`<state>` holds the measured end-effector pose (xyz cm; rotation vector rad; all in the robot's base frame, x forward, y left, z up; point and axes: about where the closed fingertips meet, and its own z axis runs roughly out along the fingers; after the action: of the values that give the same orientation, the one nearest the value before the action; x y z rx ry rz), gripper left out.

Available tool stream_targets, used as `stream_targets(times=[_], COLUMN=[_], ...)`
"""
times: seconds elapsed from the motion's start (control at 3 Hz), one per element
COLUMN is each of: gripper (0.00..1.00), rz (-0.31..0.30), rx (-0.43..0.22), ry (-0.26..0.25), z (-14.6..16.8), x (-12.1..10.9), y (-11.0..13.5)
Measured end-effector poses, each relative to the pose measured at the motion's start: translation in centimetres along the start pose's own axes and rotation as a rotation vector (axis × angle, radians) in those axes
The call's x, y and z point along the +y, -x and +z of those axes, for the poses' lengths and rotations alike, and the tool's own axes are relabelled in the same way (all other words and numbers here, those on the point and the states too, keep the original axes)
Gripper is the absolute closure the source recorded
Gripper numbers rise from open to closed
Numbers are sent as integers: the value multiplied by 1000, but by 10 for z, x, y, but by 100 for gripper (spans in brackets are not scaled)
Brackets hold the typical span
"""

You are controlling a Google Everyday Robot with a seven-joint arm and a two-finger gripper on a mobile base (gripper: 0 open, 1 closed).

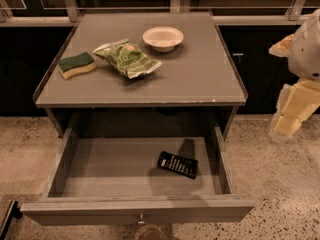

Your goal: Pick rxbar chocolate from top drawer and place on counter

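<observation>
Desk (pixel 200 74): grey square top with a thin raised rim, worn along the front edge. It fills the middle of the view.

Top drawer (pixel 115 169): pulled fully out from under the desk's front edge. Grey, shallow, low side walls. A small metal knob (pixel 141 218) sits at the centre of its front panel.

Arm (pixel 309 49): pale, off the desk's right side, clear of the top and well apart from the drawer. The tool (pixel 290 116) hangs below it, beside the desk's front right corner and over the speckled floor (pixel 280 184). It carries nothing. It is wide open.

Green chip bag (pixel 127 59): crinkled, lying on the desk's left half, mid-depth.

White bowl (pixel 163 38): upright on the desk near its back edge, just behind and right of the bag.

Sponge (pixel 76 65): green over yellow, near the desk's left rim.

Rxbar chocolate (pixel 178 164): flat black wrapper with white print, lying slightly askew on the drawer floor. It is below and forward of the desk's front edge, right of centre.
</observation>
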<state>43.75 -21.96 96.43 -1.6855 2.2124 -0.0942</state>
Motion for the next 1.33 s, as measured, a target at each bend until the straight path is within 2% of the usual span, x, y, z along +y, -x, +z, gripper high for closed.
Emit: stream_targets(times=[0.33, 0.67, 1.33], gripper=[0, 0, 0], rz=[96, 167, 186], rx=[-57, -76, -87], ry=[-4, 19, 0], z=[43, 102, 103], x=[12, 16, 17], y=[-20, -32, -33])
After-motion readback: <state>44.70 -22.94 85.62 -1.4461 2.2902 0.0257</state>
